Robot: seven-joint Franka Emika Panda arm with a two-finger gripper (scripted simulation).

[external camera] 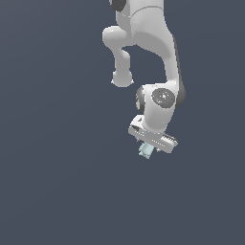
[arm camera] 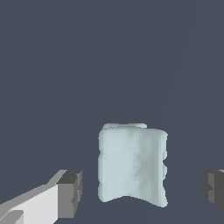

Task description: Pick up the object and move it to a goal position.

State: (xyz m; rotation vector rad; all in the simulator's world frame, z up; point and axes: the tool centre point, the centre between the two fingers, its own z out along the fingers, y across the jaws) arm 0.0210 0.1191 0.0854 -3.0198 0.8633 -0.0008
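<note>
The object (arm camera: 131, 164) is a small pale blue-green, blocky lump with rough edges. In the wrist view it sits between my two dark finger pads (arm camera: 70, 192), with a clear gap on each side. My gripper (arm camera: 142, 192) is open around it and does not touch it. In the exterior view the white gripper (external camera: 151, 145) hangs tilted from the arm, and the object (external camera: 145, 151) shows just below the hand, partly hidden by it.
The white arm (external camera: 153, 57) comes down from the top of the exterior view. Around it is only a plain dark grey-blue ground (external camera: 57, 182).
</note>
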